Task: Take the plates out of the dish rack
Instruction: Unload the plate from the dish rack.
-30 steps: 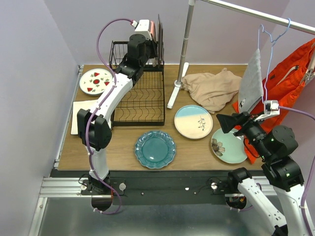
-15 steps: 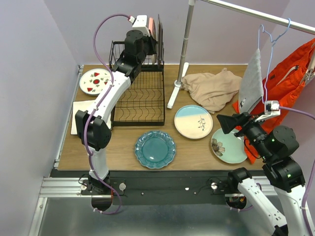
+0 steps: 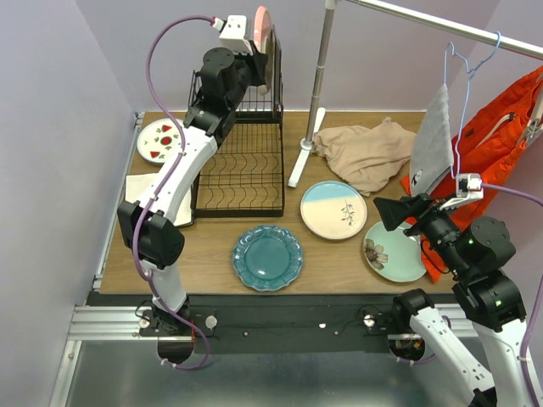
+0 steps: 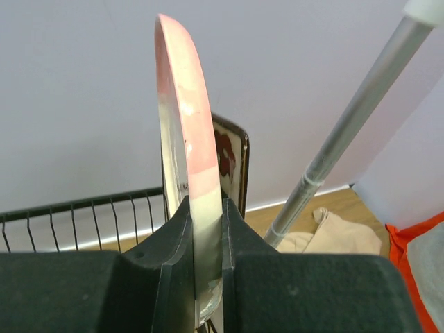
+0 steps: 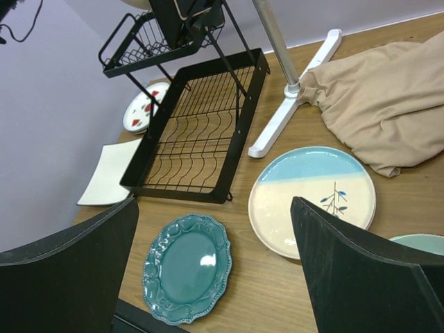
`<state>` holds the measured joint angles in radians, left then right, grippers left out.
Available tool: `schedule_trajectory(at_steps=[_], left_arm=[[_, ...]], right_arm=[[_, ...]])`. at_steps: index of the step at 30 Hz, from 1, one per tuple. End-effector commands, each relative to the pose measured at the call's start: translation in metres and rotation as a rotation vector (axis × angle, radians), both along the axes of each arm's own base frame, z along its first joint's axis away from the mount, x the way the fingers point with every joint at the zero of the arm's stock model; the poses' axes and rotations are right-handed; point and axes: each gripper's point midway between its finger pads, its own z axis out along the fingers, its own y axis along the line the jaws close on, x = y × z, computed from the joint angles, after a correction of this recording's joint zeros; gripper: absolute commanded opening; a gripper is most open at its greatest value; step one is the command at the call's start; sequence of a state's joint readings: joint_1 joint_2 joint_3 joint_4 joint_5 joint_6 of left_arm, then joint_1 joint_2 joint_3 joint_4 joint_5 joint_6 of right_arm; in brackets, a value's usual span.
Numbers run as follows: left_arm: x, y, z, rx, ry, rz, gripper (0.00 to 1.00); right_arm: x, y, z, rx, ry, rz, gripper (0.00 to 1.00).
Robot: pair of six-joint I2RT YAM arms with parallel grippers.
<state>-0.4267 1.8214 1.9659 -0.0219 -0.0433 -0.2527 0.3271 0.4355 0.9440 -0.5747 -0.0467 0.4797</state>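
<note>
My left gripper (image 4: 206,208) is shut on the lower rim of a cream-pink plate (image 4: 184,104), holding it on edge above the upper basket of the black dish rack (image 3: 239,212). That plate (image 3: 261,32) is clear of the slots. A square floral plate (image 4: 234,161) stands in the basket behind it. On the table lie a scalloped teal plate (image 3: 267,257), a cream-blue plate (image 3: 333,209), a pale green floral plate (image 3: 393,252), a red-fruit plate (image 3: 165,140) and a square white plate (image 5: 107,173). My right gripper (image 5: 214,205) hovers open at the right of the table, holding nothing.
A metal clothes-rail stand (image 3: 318,85) rises right of the rack, its foot on the table. A beige cloth (image 3: 369,153) lies behind the cream-blue plate. A grey cloth on a hanger (image 3: 434,140) and an orange garment (image 3: 501,127) hang at the right.
My left gripper has risen with the cream-pink plate, lifting it up out of the upper basket. The right arm has not moved.
</note>
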Motion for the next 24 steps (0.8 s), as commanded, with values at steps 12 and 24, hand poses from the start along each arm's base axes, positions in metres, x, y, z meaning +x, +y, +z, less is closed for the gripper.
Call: schedule_trajectory(at_steps=[12, 24], left_arm=[[-0.063, 0.051, 0.123, 0.067, -0.371, 0.139, 0.00], [-0.130, 0.088, 0.120, 0.354, -0.410, 0.265, 0.00]], right_arm=[[-0.003, -0.001, 0.002, 0.010, 0.000, -0.002, 0.99], [0.000, 0.018, -0.015, 0.062, 0.110, 0.072, 0.99]])
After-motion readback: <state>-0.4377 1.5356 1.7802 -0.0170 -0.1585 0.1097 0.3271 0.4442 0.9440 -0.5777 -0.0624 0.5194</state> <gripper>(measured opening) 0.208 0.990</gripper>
